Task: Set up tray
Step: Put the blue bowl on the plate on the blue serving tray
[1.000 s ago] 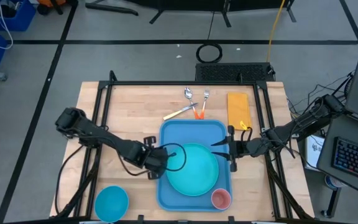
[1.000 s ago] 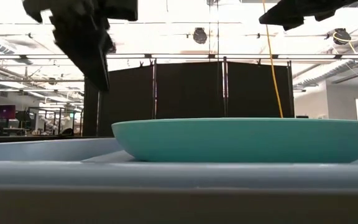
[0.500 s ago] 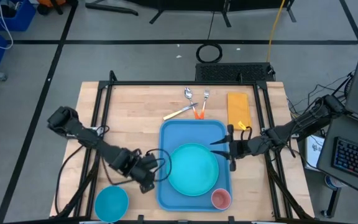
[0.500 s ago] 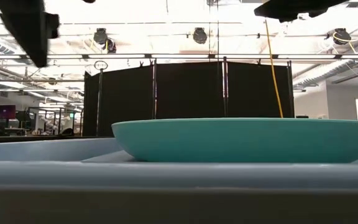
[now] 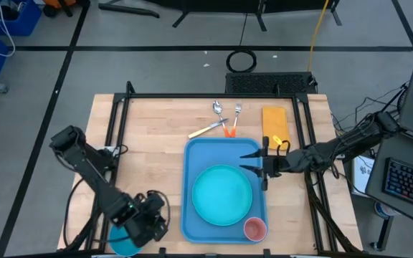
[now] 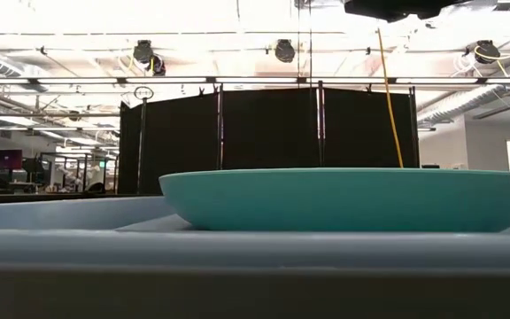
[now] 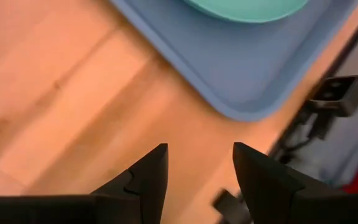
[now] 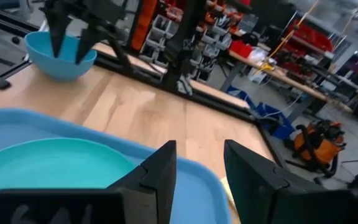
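— What carries everything?
— A light wooden table (image 5: 149, 136) inside a black frame.
— And lying directly on it?
— The tray (image 5: 196, 154), light blue, toward the near right. Beyond its far edge a spoon (image 5: 210, 127) and fork (image 5: 234, 118). A yellow block (image 5: 274, 123) sits right of those. A blue bowl (image 5: 120, 244) stands at the near left corner.

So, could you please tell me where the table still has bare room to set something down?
The widest bare wood lies left of the tray, above the blue bowl. On the tray, only the strip above the plate is free. The far edge is crowded with cutlery and a yellow block.
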Controlling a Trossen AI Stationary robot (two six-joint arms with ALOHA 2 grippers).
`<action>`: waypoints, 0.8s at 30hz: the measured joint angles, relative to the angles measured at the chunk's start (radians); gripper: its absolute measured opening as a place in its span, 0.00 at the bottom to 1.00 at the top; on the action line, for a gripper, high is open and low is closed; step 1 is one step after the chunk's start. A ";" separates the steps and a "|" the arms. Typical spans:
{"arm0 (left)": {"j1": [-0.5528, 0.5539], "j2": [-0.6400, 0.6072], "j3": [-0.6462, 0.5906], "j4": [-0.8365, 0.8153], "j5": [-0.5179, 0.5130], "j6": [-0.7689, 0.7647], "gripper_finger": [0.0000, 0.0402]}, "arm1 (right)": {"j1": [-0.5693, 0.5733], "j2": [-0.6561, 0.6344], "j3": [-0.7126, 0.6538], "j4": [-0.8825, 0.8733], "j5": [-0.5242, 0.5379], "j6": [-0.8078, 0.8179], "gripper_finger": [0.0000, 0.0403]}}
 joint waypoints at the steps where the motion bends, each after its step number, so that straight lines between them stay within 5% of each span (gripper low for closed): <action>1: -0.014 0.001 0.000 0.012 -0.015 -0.024 0.46 | -0.003 0.000 0.000 0.008 0.000 -0.010 0.31; 10: -0.088 0.031 0.000 0.014 -0.005 -0.233 0.46 | -0.048 0.000 0.000 0.041 -0.004 -0.059 0.31; 19: -0.125 0.061 0.001 0.019 -0.002 -0.305 0.46 | -0.113 0.000 0.000 0.077 -0.207 -0.045 0.31; 24: -0.137 0.061 0.013 0.008 0.025 -0.332 0.46 | -0.130 0.000 0.000 0.076 -0.210 -0.044 0.31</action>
